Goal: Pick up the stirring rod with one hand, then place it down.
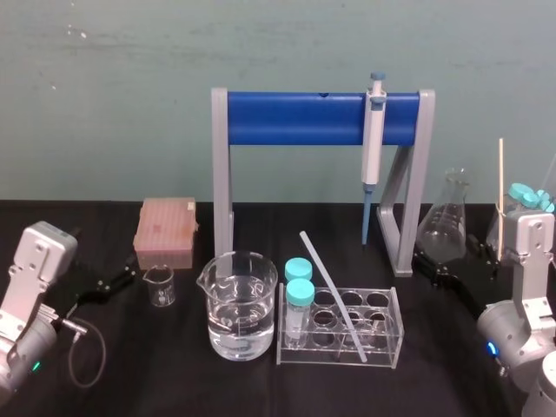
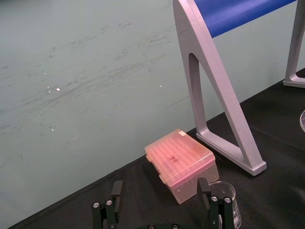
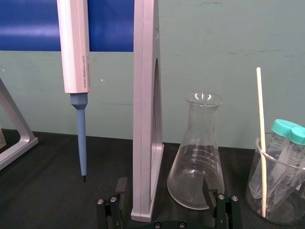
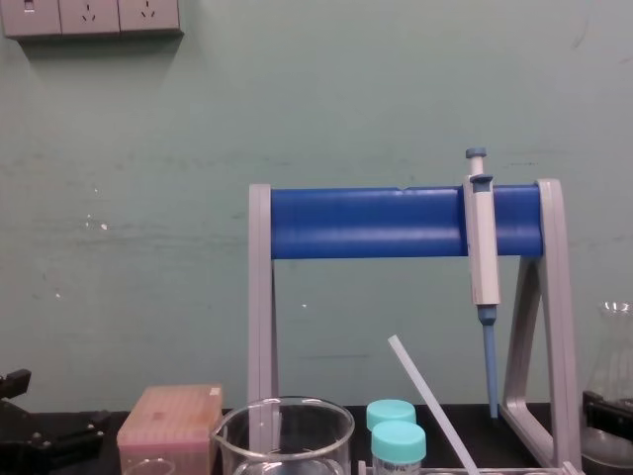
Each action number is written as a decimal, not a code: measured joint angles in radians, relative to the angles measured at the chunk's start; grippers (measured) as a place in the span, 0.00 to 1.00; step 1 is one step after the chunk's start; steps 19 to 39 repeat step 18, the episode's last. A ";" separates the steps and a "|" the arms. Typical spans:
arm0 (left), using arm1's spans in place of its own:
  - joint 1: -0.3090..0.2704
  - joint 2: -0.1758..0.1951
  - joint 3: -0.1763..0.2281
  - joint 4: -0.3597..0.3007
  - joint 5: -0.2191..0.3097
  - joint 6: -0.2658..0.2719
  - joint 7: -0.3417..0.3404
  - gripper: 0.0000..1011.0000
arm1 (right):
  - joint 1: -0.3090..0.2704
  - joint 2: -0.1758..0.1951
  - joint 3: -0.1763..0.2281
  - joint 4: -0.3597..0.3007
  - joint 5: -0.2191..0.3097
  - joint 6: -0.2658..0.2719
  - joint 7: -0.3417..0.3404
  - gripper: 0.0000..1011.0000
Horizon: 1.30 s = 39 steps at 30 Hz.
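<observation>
- Head view: the rod (image 1: 334, 297) was found leaning in the rack (image 1: 395, 326). Its foot was set in a front cell and its long axis slanted up, back and toward the left. It lay between the arms, and the right gripper (image 1: 432, 263) was judged nearer than the left gripper (image 1: 129, 275).
- Left wrist view: the left jaws were held apart and aimed at the tip box (image 2: 181, 162) (not at the rod).
- Right wrist view: the right jaws were held apart, with the flask (image 3: 198, 157) just ahead.
- Chest view: the rod (image 4: 430, 401) was seen tilted, top leftward.
</observation>
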 joint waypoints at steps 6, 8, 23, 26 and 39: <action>0.000 0.000 0.000 0.000 0.000 0.000 0.000 0.99 | 0.001 0.001 -0.001 -0.001 0.001 -0.004 0.001 0.99; 0.000 0.000 0.000 0.000 0.000 0.000 0.000 0.99 | 0.001 0.001 -0.001 -0.001 0.001 -0.004 0.002 0.99; 0.000 0.000 0.000 0.000 0.000 0.000 0.000 0.99 | 0.002 0.002 -0.002 -0.002 0.002 -0.006 0.003 0.99; 0.000 0.000 0.000 0.000 0.000 0.000 0.000 0.99 | 0.002 0.002 -0.002 -0.002 0.002 -0.006 0.003 0.99; 0.000 0.000 0.000 0.000 0.000 0.000 0.000 0.99 | 0.002 0.002 -0.002 -0.002 0.002 -0.006 0.003 0.99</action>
